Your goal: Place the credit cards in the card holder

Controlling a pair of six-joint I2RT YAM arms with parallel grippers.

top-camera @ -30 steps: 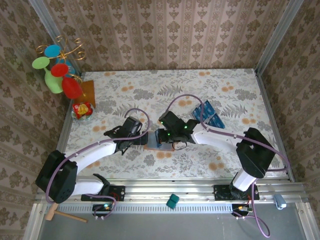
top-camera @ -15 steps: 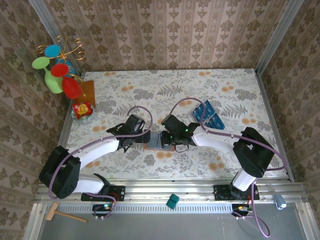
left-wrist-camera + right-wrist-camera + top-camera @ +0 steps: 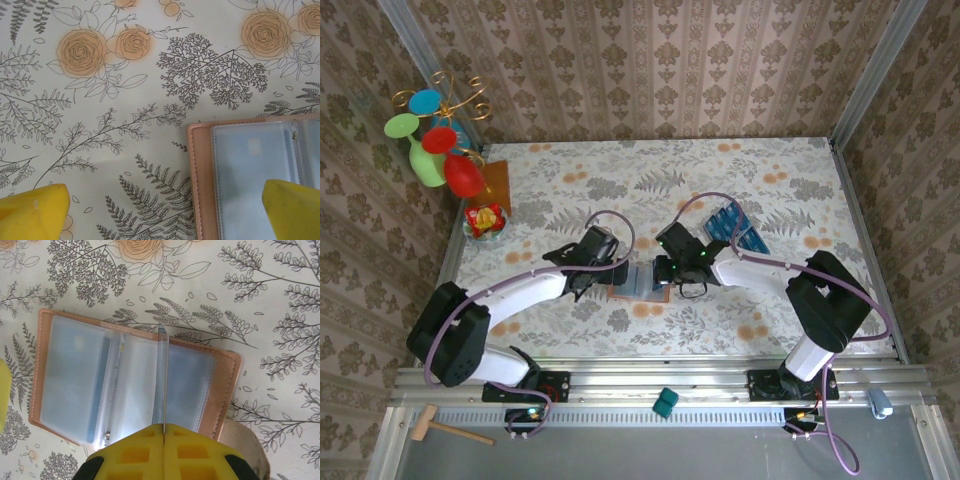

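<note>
Card holder (image 3: 638, 283) lies open mid-counter (image 3: 790, 180) toward the near edge, long axis left-right, between your pincers. Right pincer (image 3: 164, 437) is clamped on a thin leaf (image 3: 161, 375) standing edge-on over the holder's right half; card or sleeve, can't tell. Left pincer (image 3: 165, 192) is apart, straddling the holder's left edge. Sleeves look mostly empty. Credit cards (image 3: 733, 228) sit far right, nearer your right arm.
</note>
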